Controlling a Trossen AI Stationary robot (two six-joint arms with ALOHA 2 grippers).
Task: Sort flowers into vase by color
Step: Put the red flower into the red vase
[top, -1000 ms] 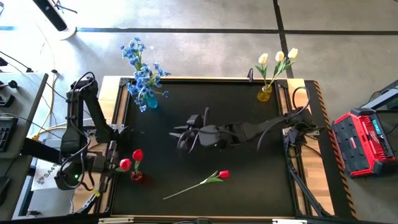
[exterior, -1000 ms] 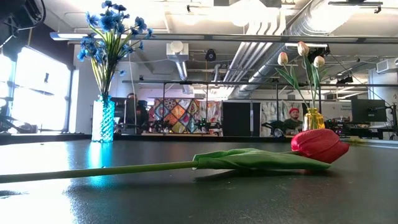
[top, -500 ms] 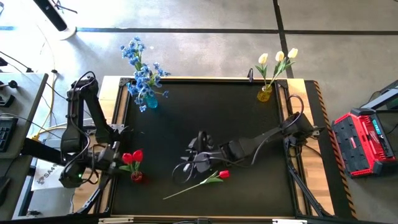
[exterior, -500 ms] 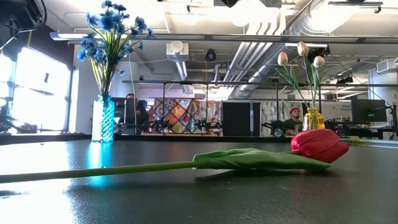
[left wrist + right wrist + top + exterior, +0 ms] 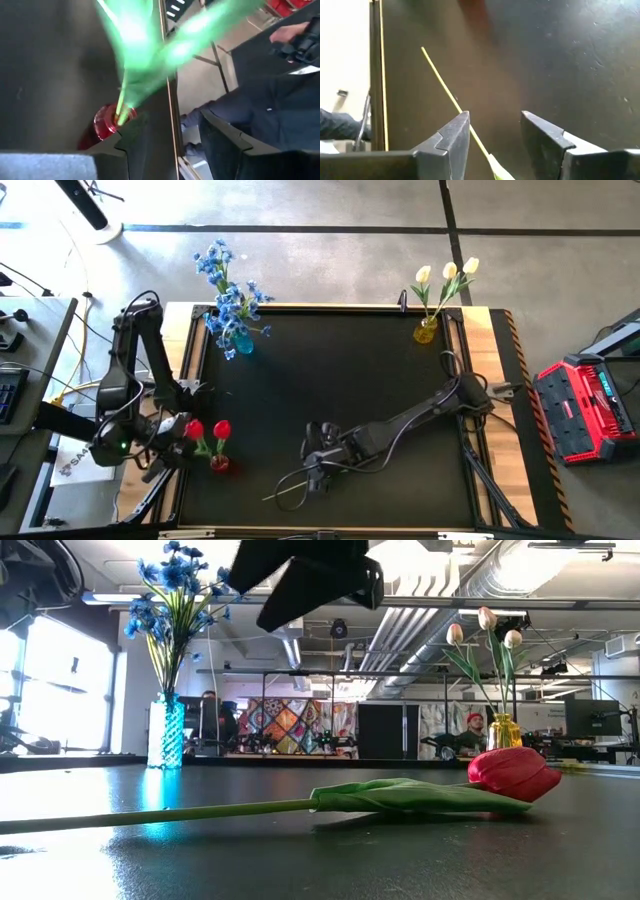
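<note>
A loose red tulip lies flat on the black table near its front edge. The low view shows its head point(image 5: 513, 773) and leaves; its stem point(image 5: 445, 82) is also in the right wrist view. My right gripper point(image 5: 495, 116) hangs open just above that stem point(image 5: 285, 490), and the arm hides the head in the high view. Two red tulips point(image 5: 207, 428) stand with their stems in a small red vase point(image 5: 219, 464) at the near left. My left gripper point(image 5: 174, 117) is open beside that vase point(image 5: 106, 122), with nothing between its fingers.
A blue vase point(image 5: 242, 340) with blue blossom sprays point(image 5: 225, 290) stands at the far left. A yellow vase point(image 5: 425, 332) with cream tulips point(image 5: 447, 272) stands at the far right. A red case point(image 5: 585, 408) sits off the table's right side. The middle of the table point(image 5: 340, 370) is bare.
My right gripper has come down and toward the near edge, from the table's middle to just above the lying tulip's stem, tipping further downward. My left gripper has rolled and drawn slightly back from the red vase. The left-hand tulip's head there has shifted a little.
</note>
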